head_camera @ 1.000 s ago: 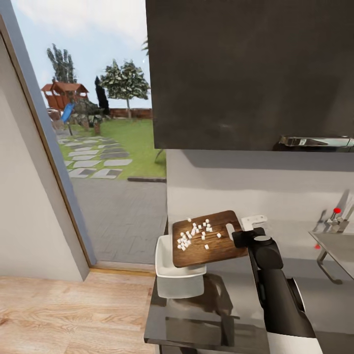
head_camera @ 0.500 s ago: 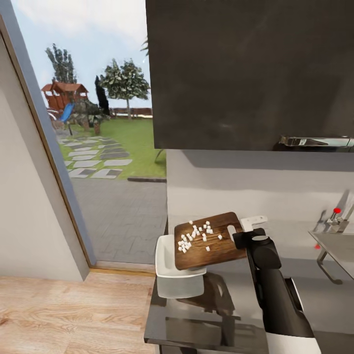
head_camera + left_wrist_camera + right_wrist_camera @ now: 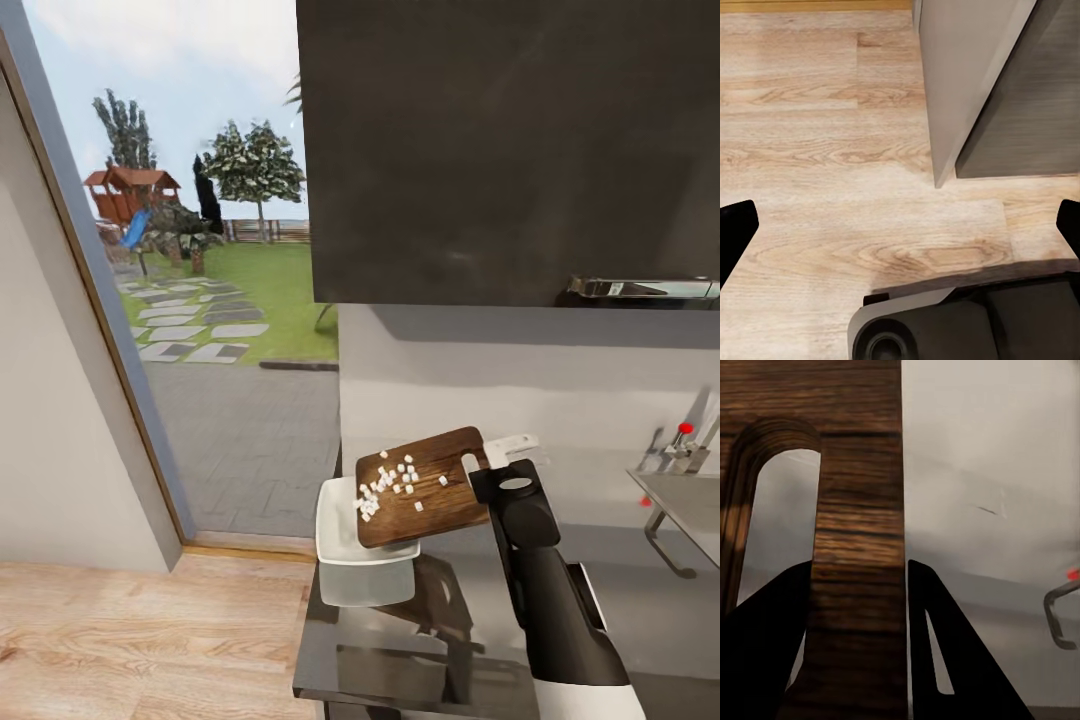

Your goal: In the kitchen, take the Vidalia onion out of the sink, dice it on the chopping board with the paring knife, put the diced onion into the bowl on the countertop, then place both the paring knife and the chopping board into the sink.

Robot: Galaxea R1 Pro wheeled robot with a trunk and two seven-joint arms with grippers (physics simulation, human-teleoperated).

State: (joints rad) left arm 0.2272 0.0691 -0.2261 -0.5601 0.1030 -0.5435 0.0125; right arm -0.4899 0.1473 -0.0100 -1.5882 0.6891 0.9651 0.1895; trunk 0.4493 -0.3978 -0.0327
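right gripper [image 3: 859, 607] pinching chopping board [image 3: 425, 488] (handle end) | tilted over bowl [image 3: 335, 535]

Daylight enters through the tall window [image 3: 200, 300] at left; scene evenly bright. Upper cabinet [image 3: 510, 150] dark, faint sheen. Countertop [image 3: 420, 640] glossy, mirrors the bowl [image 3: 340, 530] and chopping board [image 3: 425, 490]. Soft shadow under cabinet on the backsplash. Renders slightly soft; right wrist close-up blurred.

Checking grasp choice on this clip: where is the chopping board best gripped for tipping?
At its slot-handle end, from the sink side, where the right gripper is shut now. The chopping board is a flat slab; that end is bare, while onion pieces lie toward the bowl.
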